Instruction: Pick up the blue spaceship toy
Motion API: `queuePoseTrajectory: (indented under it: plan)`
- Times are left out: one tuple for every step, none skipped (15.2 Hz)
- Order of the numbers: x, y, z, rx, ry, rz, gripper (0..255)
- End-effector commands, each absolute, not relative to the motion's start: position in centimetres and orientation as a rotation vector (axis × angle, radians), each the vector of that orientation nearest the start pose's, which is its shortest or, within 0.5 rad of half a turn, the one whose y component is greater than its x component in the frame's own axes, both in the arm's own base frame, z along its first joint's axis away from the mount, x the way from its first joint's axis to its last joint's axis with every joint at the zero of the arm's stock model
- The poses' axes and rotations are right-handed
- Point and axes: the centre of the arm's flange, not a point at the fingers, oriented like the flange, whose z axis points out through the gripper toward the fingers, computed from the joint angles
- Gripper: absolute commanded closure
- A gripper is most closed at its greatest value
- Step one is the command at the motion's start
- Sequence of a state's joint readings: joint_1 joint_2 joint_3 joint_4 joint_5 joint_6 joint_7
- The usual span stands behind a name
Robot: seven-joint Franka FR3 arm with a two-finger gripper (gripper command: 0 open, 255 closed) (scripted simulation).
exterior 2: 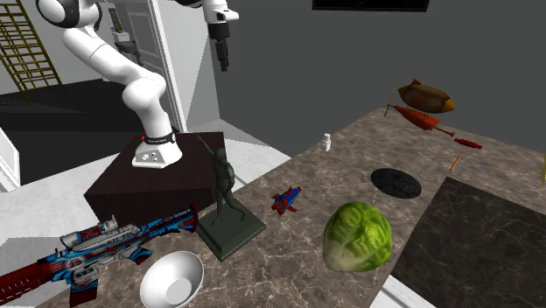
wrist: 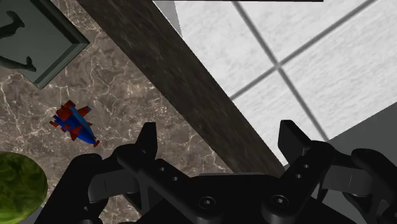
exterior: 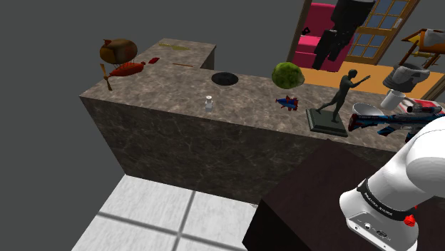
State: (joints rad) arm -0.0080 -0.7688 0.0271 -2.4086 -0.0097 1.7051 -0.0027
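Empty, the end effector [wrist: 221,137] hangs above the tabletop [wrist: 133,89] edge, its 2 fingers [wrist: 147,143] spread apart. Off to its side lies the blue-and-red spaceship toy [wrist: 75,123], untouched, between a statue [wrist: 48,48] and a green cabbage [wrist: 19,184]. Approach, descent and grasp all remain.

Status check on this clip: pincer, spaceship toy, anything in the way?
Pincer open, empty, over the counter edge. Blue-and-red spaceship toy lying on the counter, untouched. Statue and green lump flank it, not touching.
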Motion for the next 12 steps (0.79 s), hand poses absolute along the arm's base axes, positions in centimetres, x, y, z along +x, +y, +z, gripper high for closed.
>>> queuePoseTrajectory:
  plan:
    - [32.3, 0.7, 57.2, -3.168, -0.025, -0.104, 0]
    - [33.0, -0.2, 56.4, -3.168, -0.04, -0.09, 0]
    - [33.7, -1.1, 55.7, -3.168, -0.055, -0.076, 0]
    - [34.4, -2.0, 54.9, -3.167, -0.07, -0.063, 0]
    - [35.1, -2.9, 54.1, -3.167, -0.085, -0.049, 0]
    - [35.8, -3.8, 53.3, -3.166, -0.101, -0.036, 0]
    - [36.5, -4.6, 52.5, -3.165, -0.116, -0.022, 0]
    - [37.2, -5.5, 51.7, -3.165, -0.131, -0.009, 0]
    - [37.9, -6.4, 50.9, -3.164, -0.146, 0.005, 0]
    - [38.6, -7.2, 50.1, -3.162, -0.161, 0.018, 0]
    - [39.3, -8.1, 49.2, -3.161, -0.176, 0.032, 0]
    - [40.0, -8.9, 48.4, -3.16, -0.191, 0.045, 0]
